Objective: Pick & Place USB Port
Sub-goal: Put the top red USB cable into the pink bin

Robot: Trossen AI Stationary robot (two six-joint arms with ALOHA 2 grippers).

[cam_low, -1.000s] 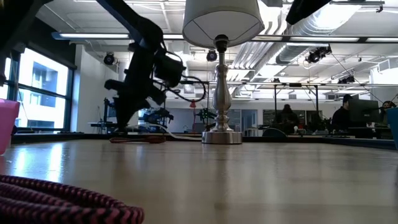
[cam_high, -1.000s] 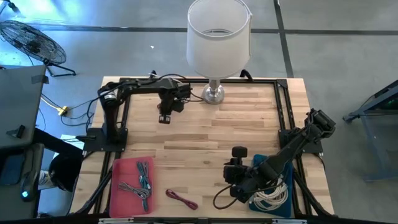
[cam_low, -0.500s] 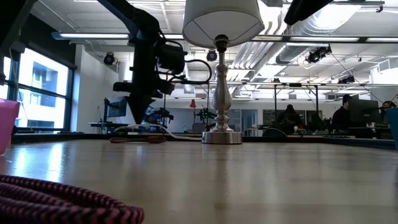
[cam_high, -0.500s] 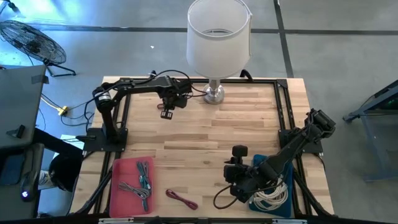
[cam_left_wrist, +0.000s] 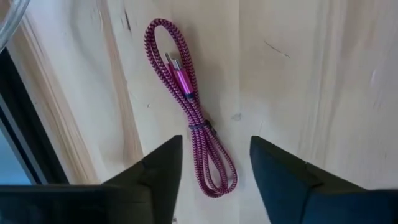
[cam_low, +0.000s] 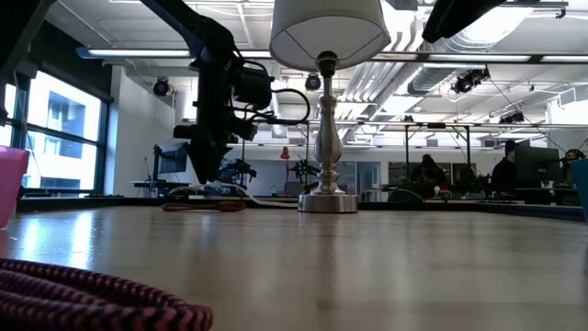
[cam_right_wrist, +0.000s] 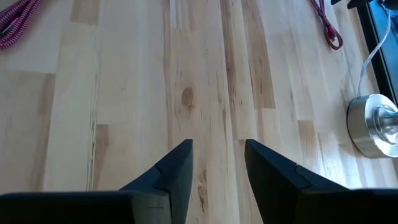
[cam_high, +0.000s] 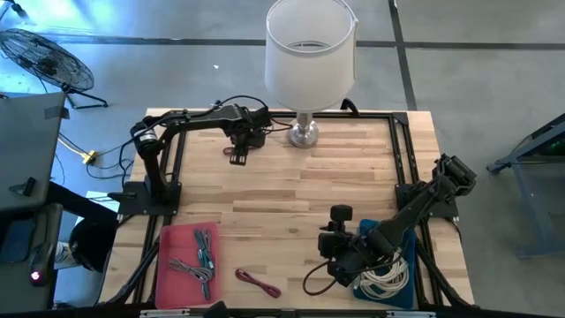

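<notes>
Risk lies in the descent: the left gripper (cam_left_wrist: pixel 214 165), fingers partly open and empty, hangs over the coiled magenta cable (cam_left_wrist: pixel 189 106) at the table's (cam_high: pixel 291 190) eleven o'clock. Off-centre closing would probably catch one loop, or nudge the coil aside. Right gripper (cam_right_wrist: pixel 216 165), at five o'clock, waits open.

A light wooden tabletop (cam_high: pixel 291 185) is seen, bearing a lamp (cam_high: pixel 305 132) at its far edge, a pink tray (cam_high: pixel 168 269) and a blue bin (cam_high: pixel 366 228) at the near edge, and a magenta cable (cam_high: pixel 258 283) between them.
</notes>
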